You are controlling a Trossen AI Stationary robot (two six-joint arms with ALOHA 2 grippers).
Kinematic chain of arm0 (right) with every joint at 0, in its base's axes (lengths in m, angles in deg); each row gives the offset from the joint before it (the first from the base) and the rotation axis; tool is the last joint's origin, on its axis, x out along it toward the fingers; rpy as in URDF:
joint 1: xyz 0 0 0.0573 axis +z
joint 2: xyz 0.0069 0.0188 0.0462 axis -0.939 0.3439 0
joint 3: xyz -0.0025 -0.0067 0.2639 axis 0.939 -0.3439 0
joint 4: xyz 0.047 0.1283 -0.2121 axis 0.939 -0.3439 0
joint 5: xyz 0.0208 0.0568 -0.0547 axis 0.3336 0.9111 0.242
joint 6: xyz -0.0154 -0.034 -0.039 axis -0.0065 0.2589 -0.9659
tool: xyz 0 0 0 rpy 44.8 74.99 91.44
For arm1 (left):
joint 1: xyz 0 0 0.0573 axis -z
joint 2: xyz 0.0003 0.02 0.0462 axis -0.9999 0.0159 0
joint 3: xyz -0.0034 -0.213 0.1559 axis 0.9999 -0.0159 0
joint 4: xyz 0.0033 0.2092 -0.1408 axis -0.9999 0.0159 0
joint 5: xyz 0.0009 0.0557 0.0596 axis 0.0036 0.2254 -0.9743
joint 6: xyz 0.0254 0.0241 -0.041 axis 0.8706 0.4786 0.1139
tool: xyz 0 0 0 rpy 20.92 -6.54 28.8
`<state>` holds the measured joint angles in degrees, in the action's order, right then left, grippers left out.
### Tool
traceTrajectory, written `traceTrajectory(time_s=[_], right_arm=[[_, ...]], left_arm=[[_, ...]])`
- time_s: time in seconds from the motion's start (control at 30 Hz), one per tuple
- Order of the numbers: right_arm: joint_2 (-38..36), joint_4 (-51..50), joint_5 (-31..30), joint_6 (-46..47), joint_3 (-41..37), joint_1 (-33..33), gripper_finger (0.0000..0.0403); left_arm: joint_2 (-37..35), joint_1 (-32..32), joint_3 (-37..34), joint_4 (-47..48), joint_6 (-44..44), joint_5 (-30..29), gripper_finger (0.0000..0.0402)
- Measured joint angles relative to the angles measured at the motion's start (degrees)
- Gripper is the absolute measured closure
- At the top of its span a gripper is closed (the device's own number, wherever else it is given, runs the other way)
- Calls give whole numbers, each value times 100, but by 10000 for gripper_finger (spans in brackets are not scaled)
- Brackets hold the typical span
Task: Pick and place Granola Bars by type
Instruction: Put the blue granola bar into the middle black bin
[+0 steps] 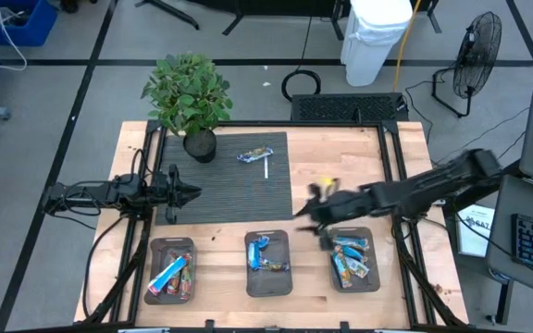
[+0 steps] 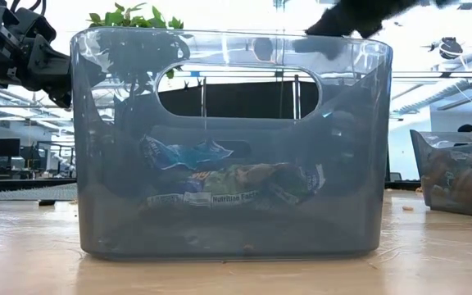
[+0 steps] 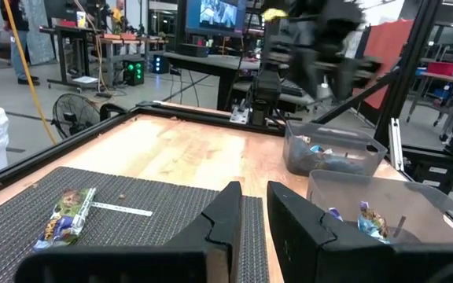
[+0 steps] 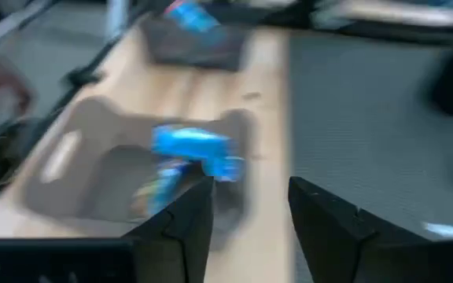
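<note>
Sorting looks almost done from where I sit. Three clear bins stand in a row along the near edge of the tabletop [image 1: 229,242]. The left bin [image 1: 171,270] holds bars in red and mixed colours, the middle bin [image 1: 268,264] holds blue ones, and the right bin [image 1: 353,258] holds several more. My right gripper [image 1: 325,222] is just beside the right bin, at its corner, with its jaws apart and nothing between them. In the right wrist view a blue bar [image 4: 197,149] lies in the middle bin, so I think it has just landed, though I cannot be sure. One bar [image 1: 255,154] is left on the dark mat [image 1: 225,199], near the plant [image 1: 191,102], with a thin white stick just beside it. My left gripper [image 1: 185,192] waits over the mat's left side, jaws nearly together and holding nothing. I think only that last bar needs a home.
</note>
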<state>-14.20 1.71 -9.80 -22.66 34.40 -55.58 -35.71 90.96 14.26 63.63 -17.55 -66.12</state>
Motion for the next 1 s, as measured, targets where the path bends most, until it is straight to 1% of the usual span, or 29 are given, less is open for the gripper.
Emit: traceTrajectory(time_s=[0.1,0.17,0.3,0.43,0.53,0.63,0.7,0.87,0.93,1.0], right_arm=[[-990,825,-716,171,-1129,-50,251],[-1612,1198,-923,174,-1717,-92,252],[-2745,1591,-937,145,-2578,-275,253],[-3716,1691,-933,-44,-3286,-518,253],[-4373,2128,-924,-85,-3877,-730,253],[-4902,2469,-913,-110,-4372,-938,253],[-5170,2522,-904,-110,-4602,-1072,253],[-5591,2464,-882,-188,-4856,-1314,253],[-5662,2380,-724,-246,-4863,-1418,253],[-5697,2336,-416,-282,-4867,-1538,253]], left_arm=[[1,0,0,-2,0,0,334],[2,-2,0,0,0,0,334],[1,0,-1,-2,0,0,334],[2,-2,-2,-2,0,0,334],[2,0,0,-2,0,0,334],[2,-2,-2,-2,-21,-2,334],[2,-1,-1,-2,-23,0,334],[1,-1,0,-2,10,0,334],[0,-1,-1,-2,15,-1,334],[0,0,0,-5,11,0,334]])
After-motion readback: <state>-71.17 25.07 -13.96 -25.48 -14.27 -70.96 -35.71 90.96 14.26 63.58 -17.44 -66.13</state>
